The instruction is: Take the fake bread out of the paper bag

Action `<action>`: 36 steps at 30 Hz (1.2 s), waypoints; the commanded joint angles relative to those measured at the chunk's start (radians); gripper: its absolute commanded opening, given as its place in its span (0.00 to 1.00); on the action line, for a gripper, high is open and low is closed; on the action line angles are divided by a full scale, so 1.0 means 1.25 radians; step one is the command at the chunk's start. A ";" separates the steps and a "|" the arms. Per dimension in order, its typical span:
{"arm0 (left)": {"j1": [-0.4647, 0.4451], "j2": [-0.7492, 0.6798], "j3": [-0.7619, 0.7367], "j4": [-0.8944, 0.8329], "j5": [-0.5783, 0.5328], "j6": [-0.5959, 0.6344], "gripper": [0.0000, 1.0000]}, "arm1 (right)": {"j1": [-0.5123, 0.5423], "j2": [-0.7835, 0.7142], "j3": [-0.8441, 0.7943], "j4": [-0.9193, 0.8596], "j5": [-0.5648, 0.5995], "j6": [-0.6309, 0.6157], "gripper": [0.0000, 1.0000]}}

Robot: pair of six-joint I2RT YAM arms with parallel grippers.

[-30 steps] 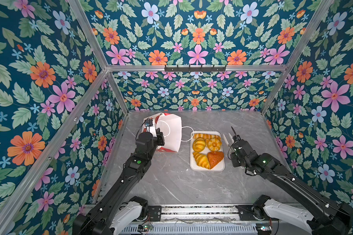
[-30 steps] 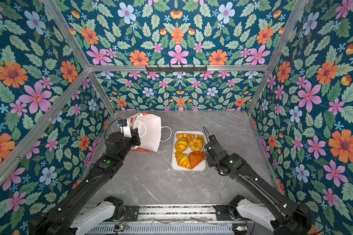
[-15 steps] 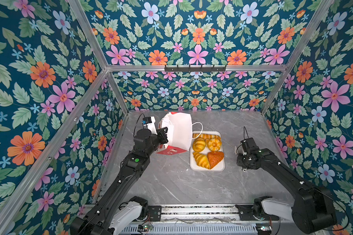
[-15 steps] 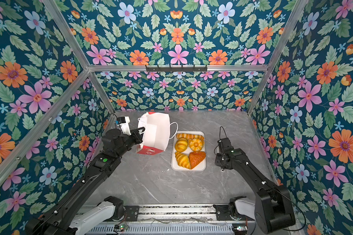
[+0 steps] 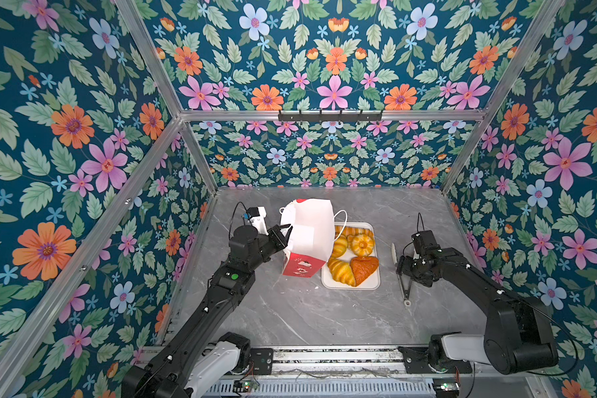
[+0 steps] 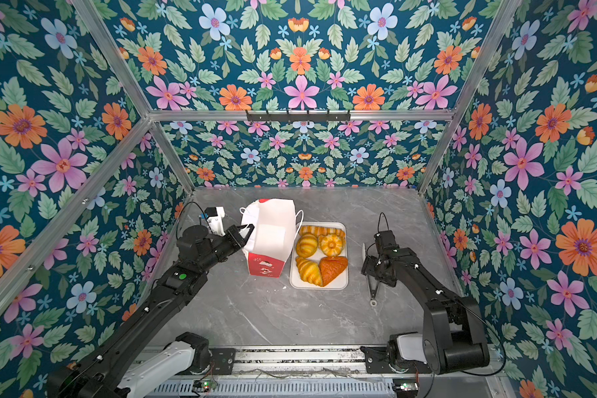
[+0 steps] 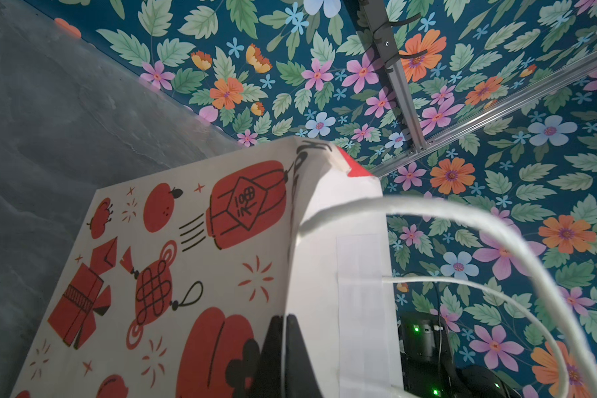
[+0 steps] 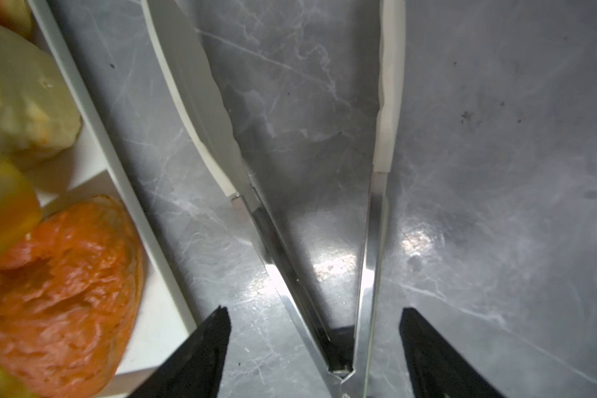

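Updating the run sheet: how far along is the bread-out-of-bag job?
Done: five pieces of bread lie on the tray, outside the bag. In hand: the left claw is shut on the bag's rim, with the bag beside the tray. The right claw is open over the tongs on the table, not gripping them. Left: probably only letting go. The bag's inside is hidden, so I can't confirm it is empty.

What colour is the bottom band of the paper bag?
Red, under white upper panels. The paper bag shows this best in a top view.
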 commanded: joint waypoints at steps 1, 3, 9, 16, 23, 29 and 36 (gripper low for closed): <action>0.001 0.015 0.001 0.061 0.028 -0.019 0.00 | 0.000 -0.020 -0.004 0.002 0.017 0.007 0.80; 0.003 0.025 -0.002 0.072 0.036 -0.021 0.00 | 0.000 -0.028 -0.007 -0.002 0.016 0.003 0.80; 0.034 0.044 0.011 0.059 0.058 -0.017 0.00 | 0.000 -0.041 -0.013 -0.001 0.007 -0.004 0.80; 0.088 0.064 0.062 0.002 0.084 0.021 0.24 | 0.000 -0.045 -0.024 0.014 -0.016 -0.008 0.80; 0.121 0.103 0.081 0.006 0.134 0.020 0.42 | 0.000 -0.046 -0.036 0.026 -0.030 -0.001 0.79; 0.137 0.123 0.075 0.067 0.181 -0.021 0.28 | 0.000 -0.048 -0.039 0.027 -0.035 -0.001 0.79; 0.137 0.135 0.011 0.338 0.239 -0.233 0.15 | 0.000 -0.034 -0.039 0.041 -0.044 0.002 0.79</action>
